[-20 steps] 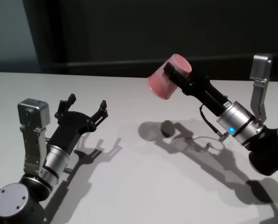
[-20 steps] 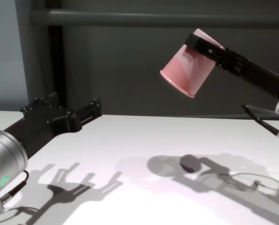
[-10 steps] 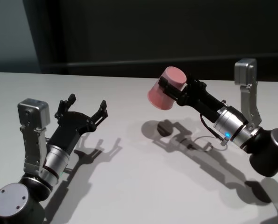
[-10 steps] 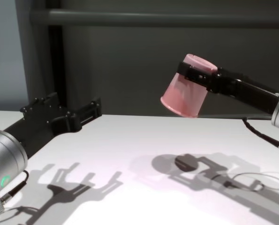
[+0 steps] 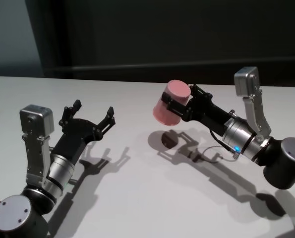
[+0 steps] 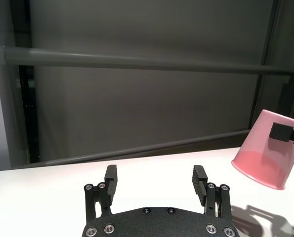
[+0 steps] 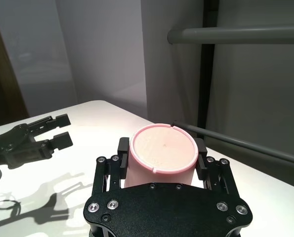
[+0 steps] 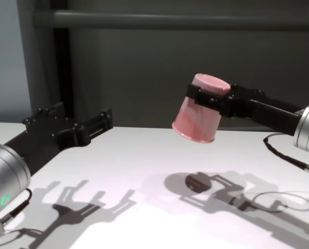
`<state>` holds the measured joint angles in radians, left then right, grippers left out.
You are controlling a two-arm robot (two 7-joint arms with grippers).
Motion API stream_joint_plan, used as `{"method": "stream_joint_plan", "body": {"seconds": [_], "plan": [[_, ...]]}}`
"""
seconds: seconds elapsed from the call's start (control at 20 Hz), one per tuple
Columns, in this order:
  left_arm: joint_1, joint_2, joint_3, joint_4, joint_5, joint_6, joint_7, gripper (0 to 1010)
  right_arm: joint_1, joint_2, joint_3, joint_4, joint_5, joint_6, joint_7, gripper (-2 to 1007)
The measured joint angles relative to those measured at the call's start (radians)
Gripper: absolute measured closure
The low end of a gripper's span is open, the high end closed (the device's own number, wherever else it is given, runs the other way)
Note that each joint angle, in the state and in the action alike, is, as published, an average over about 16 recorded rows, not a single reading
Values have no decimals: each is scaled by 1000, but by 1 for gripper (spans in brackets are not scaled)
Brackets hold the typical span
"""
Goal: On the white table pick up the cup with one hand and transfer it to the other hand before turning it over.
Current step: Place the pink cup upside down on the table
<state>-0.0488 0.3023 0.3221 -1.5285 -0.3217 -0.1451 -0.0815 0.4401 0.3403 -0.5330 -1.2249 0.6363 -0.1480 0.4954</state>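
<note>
Now, near to far.
Left arm: low at the robot's near left, forearm angled up over the white worktop point(image 5: 137, 198).
Left tool point(image 5: 91, 111): released, fingers spread wide with nothing between them, hovering above the worktop and pointing towards the middle; its forked shadow lies on the surface just beside it.
Right arm: reaching in from the right, lit blue dot on its wrist ring, cable looping under the forearm.
Right tool point(image 7: 159, 148): clenched on the cup, one black finger on either side of it close to the base.
Cup point(image 5: 168, 101): salmon pink, held in the air well clear of the worktop, upside down and slightly tilted, flat base up, rolled rim facing down and a bit towards the left arm.
Cup's place: right of centre, above the worktop's middle, well apart from the left tool.
Cup's shadow point(image 8: 198, 181): dark oval on the worktop right beneath it, joined to the shadow of the right tool.
Far side: worktop's back edge, then a dark wall with a grey horizontal rail point(image 8: 170, 21).
</note>
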Motion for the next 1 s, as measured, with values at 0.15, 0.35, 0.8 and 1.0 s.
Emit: {"method": "stream_joint_plan", "body": {"seconds": [0.15, 0.35, 0.8, 1.0], "plan": [[0, 0, 0, 0, 0, 0, 0, 9, 6, 1, -14, 2, -35, 4, -2, 257], [0, 0, 0, 0, 0, 0, 0, 9, 17, 2, -34, 8, -84, 7, -1, 257], [0, 0, 0, 0, 0, 0, 0, 9, 52, -12, -73, 49, -184, -1, 13, 257], [0, 0, 0, 0, 0, 0, 0, 10, 70, -27, -83, 82, -216, -15, 24, 257]]}}
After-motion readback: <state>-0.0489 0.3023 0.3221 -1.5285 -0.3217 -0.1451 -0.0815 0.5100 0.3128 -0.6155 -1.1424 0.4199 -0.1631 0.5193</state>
